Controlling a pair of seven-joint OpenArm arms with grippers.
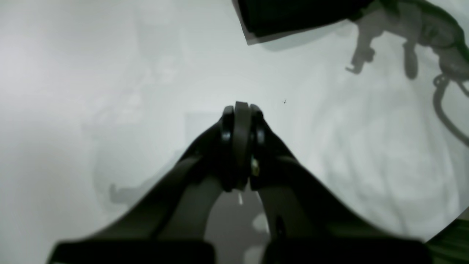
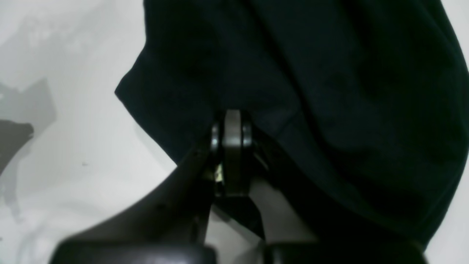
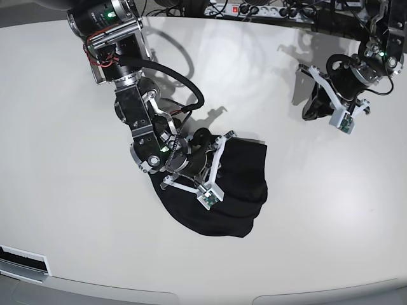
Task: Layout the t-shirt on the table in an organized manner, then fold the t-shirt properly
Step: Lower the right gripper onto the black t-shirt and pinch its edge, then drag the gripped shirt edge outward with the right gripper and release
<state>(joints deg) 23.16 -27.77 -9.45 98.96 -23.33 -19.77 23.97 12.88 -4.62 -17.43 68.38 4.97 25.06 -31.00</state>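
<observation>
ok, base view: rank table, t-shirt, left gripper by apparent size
1. table, fills almost the whole view
2. t-shirt, a bunched black heap
3. left gripper, smallest, though it sits farther from the camera, so its size is less sure

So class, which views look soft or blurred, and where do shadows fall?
Left wrist view: hazy, with arm shadows on the table. Right wrist view: the t-shirt is a dark, soft mass. Base view: sharp, with shadows beside the right hand.
</observation>
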